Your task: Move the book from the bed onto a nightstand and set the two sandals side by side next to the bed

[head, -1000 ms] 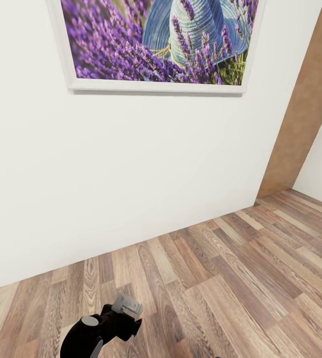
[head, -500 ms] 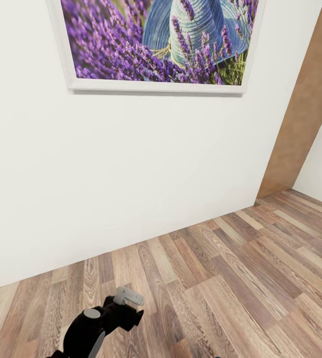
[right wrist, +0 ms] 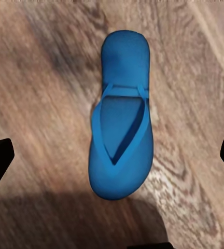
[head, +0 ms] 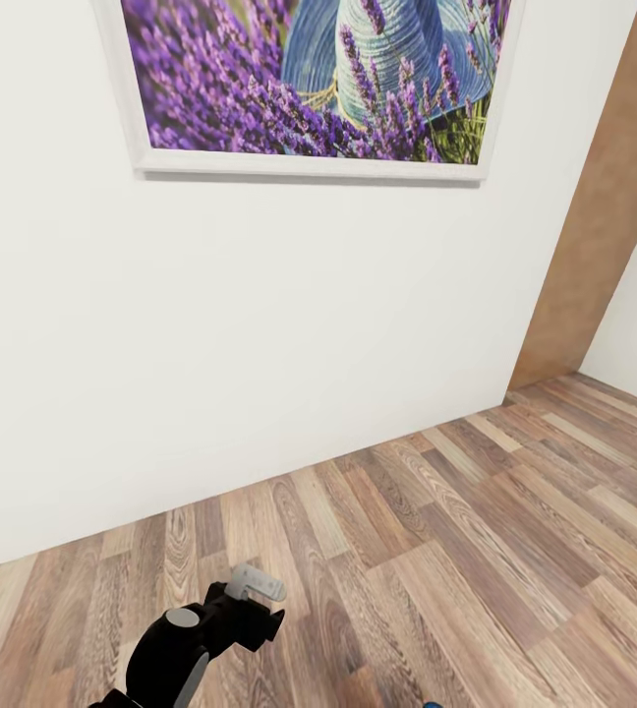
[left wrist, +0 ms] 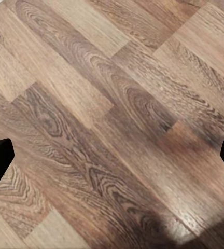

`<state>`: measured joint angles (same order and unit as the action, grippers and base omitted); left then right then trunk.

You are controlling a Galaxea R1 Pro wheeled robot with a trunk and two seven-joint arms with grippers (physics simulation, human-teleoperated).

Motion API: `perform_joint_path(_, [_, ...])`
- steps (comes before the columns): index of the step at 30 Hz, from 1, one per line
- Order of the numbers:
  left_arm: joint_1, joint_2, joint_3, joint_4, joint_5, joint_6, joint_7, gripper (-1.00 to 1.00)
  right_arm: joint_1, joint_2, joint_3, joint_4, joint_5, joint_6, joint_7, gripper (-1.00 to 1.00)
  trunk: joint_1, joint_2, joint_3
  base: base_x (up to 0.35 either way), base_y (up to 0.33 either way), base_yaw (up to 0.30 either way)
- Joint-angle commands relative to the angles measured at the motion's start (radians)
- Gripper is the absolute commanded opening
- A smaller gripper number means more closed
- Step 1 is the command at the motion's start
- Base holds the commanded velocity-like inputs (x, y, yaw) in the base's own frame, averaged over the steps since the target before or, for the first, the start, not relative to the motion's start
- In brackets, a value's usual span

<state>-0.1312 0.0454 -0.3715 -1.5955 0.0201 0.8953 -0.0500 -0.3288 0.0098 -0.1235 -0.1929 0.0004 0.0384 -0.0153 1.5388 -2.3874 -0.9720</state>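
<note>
Head view — the left gripper [head: 253, 582] hangs low over the wood-plank floor [head: 515, 531], facing a white wall [head: 289, 324] with a lavender picture [head: 309, 79]. Right wrist view — a blue sandal [right wrist: 121, 140] lies flat on the planks between the right gripper's [right wrist: 112, 161] wide-spread fingertips, nothing held. Left fingers spread wide too, empty.
</note>
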Motion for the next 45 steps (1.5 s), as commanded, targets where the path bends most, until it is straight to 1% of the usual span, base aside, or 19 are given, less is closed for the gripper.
perform_joint_path(1, [-0.001, 0.001, -0.001, -0.001, 0.001, 0.004, -0.001, 1.0, 0.0, 0.001, -0.005, -0.002, 0.0, 0.004, -0.002, 1.0, 0.004, -0.008, -0.004, 0.0, 0.0, 0.0])
perform_joint_path(7, [-0.002, 0.001, -0.002, 0.0, 0.001, -0.007, -0.001, 1.0, -0.008, 0.0, -0.005, -0.003, 0.001, 0.005, -0.008, 1.0, 0.027, -0.05, -0.023, 0.0, 0.0, 0.0])
perform_joint_path(12, [-0.002, 0.002, -0.003, 0.001, 0.001, -0.037, -0.001, 1.0, -0.017, -0.002, -0.005, -0.003, 0.0, 0.005, -0.032, 1.0, 0.046, -0.085, -0.039, 0.0, 0.0, 0.0])
perform_joint_path(16, [-0.002, 0.002, -0.003, 0.001, 0.001, -0.049, -0.001, 1.0, -0.021, -0.002, -0.005, -0.003, 0.0, 0.006, -0.042, 1.0, 0.061, -0.113, -0.051, 0.0, 0.0, 0.0])
perform_joint_path(22, [-0.002, 0.002, -0.003, 0.001, 0.001, -0.061, -0.001, 1.0, -0.032, -0.002, -0.004, -0.003, 0.0, 0.007, -0.053, 1.0, 0.064, -0.114, -0.074, 0.0, 0.0, 0.0])
perform_joint_path(34, [-0.003, 0.001, 0.001, 0.001, 0.002, -0.085, -0.001, 1.0, -0.046, -0.002, -0.004, -0.003, 0.0, 0.007, -0.059, 1.0, 0.064, -0.114, -0.074, 0.0, 0.0, 0.0])
perform_joint_path(41, [-0.004, 0.002, 0.004, 0.002, 0.003, -0.131, -0.003, 1.0, -0.054, -0.002, -0.003, -0.003, 0.003, 0.012, -0.061, 1.0, 0.064, -0.114, -0.074, 0.0, 0.0, 0.0])
perform_joint_path(45, [-0.005, 0.002, 0.005, 0.002, 0.005, -0.142, -0.006, 1.0, -0.059, -0.002, -0.003, -0.004, 0.005, 0.039, -0.061, 1.0, 0.066, -0.115, -0.09, 0.0, 0.0, 0.0])
